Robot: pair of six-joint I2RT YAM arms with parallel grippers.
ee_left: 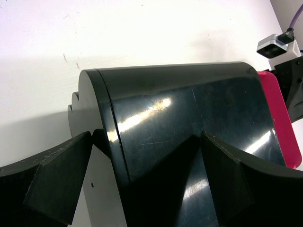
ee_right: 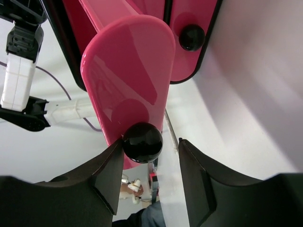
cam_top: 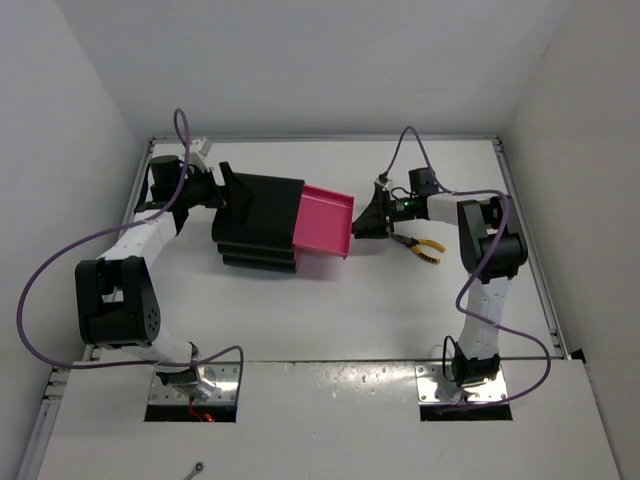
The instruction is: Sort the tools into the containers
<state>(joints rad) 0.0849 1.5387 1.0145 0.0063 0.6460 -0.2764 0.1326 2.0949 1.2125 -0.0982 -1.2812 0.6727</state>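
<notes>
A black cabinet (cam_top: 258, 222) lies mid-table holding the containers, magenta-pink drawers. One drawer (cam_top: 325, 222) is pulled out toward the right. My right gripper (cam_top: 368, 222) sits at that drawer's round black knob (ee_right: 142, 142). The right gripper (ee_right: 150, 143) is open: its left finger touches the knob, while a gap separates the knob from the right finger. A second closed drawer's knob (ee_right: 191, 37) shows above. Yellow-handled pliers (cam_top: 420, 245) lie on the table under the right arm. My left gripper (cam_top: 222, 190) is open, its jaws spread wide across the cabinet's rear edge (ee_left: 104, 123).
The white table is bounded by a raised rail (cam_top: 530, 250) on the right and white walls behind. The right arm's purple cable (cam_top: 415, 150) loops above the wrist. The left arm's cable (cam_top: 60, 260) sweeps out to the left.
</notes>
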